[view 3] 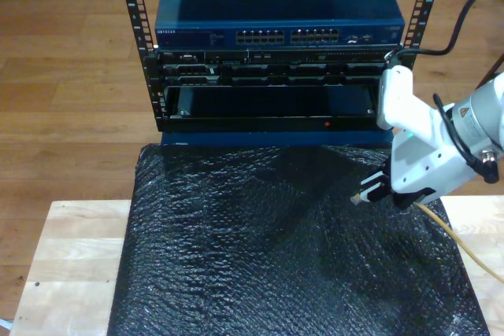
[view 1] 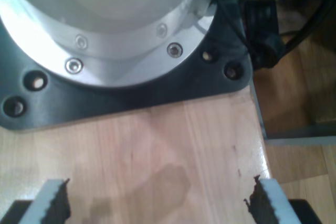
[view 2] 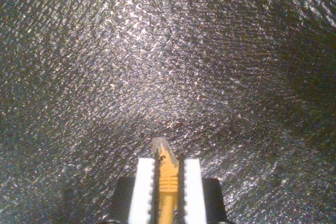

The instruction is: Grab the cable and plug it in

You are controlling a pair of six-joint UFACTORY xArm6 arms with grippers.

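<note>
The yellow-orange cable (view 2: 167, 190) is pinched between the white pads of my second gripper (view 2: 167, 163), which is shut on it. The cable's clear plug (view 2: 160, 148) pokes out just past the fingertips, above the black mat. In the exterior view my second gripper (view 3: 370, 192) hovers over the mat on the exterior view's right, plug end pointing toward that view's left, and the cable (view 3: 461, 241) trails off toward its lower right. My first gripper (view 1: 160, 203) stands open over bare wood with nothing between its fingers.
A rack holds a blue network switch (view 3: 279, 5) with a row of ports (view 3: 290, 36) behind the black bubble-wrap mat (view 3: 268, 249). The mat covers a wooden table (view 3: 71, 257). An arm's metal base (view 1: 105, 19) on a black plate sits close ahead of my first gripper, near the table edge (view 1: 260, 124).
</note>
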